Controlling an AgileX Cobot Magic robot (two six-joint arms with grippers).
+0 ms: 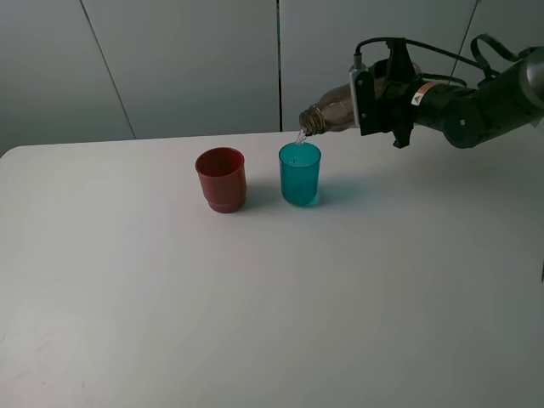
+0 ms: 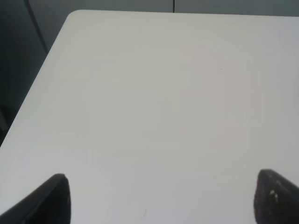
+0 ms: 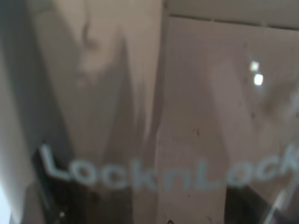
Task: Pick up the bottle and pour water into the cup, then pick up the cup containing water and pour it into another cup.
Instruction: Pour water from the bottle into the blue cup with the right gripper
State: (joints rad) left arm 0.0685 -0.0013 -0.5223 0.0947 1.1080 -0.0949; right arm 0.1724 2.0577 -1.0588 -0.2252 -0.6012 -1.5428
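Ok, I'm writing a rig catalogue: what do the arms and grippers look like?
The right arm is dark grey with rounded links, black cables looping above it and a small orange-and-white sticker near the wrist. The right gripper is black; the left gripper shows two black fingers.

Right tool (image 1: pixel 378 104) clamped, held high; left tool (image 2: pixel 163 197) spread wide.
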